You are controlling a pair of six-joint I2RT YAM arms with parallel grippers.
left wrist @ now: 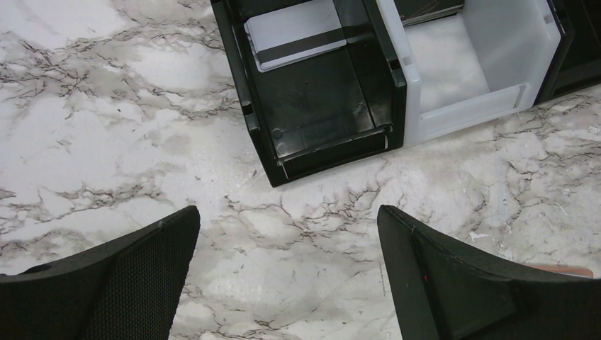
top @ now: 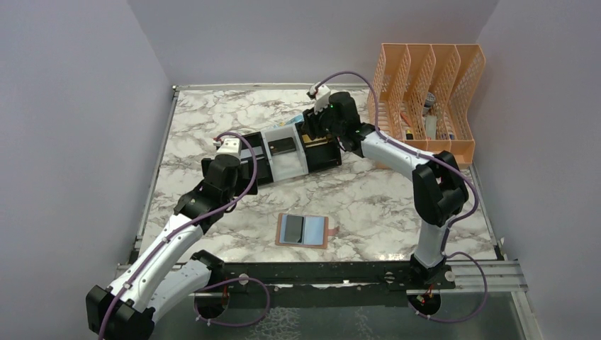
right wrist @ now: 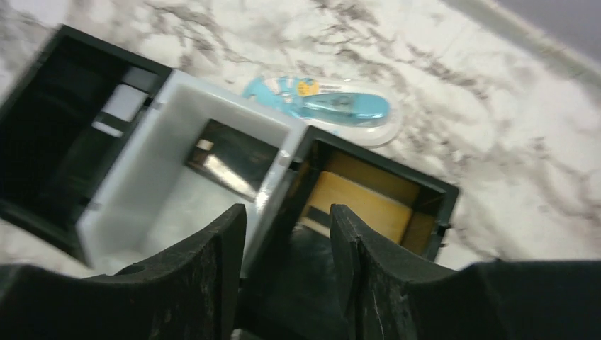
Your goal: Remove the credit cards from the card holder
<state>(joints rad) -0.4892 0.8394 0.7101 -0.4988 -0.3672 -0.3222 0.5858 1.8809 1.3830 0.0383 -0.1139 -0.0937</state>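
Observation:
The tan card holder (top: 302, 230) lies open on the marble near the front edge, its pale inner pockets facing up. The credit cards lie in a three-compartment tray (right wrist: 120, 212): a gold-orange one (right wrist: 365, 202) in the right black bin, a dark one (right wrist: 230, 163) in the white bin, a silvery one (left wrist: 294, 35) in the left black bin. My right gripper (right wrist: 287, 219) hangs over the right bin, jaws apart and empty. To the tray's left and well above bare marble, my left gripper (left wrist: 287, 227) is wide open.
A blue correction-tape dispenser (right wrist: 333, 106) lies just behind the tray. An orange mesh file rack (top: 429, 92) stands at the back right. A corner of the card holder (left wrist: 560, 269) shows beside my left gripper's right finger.

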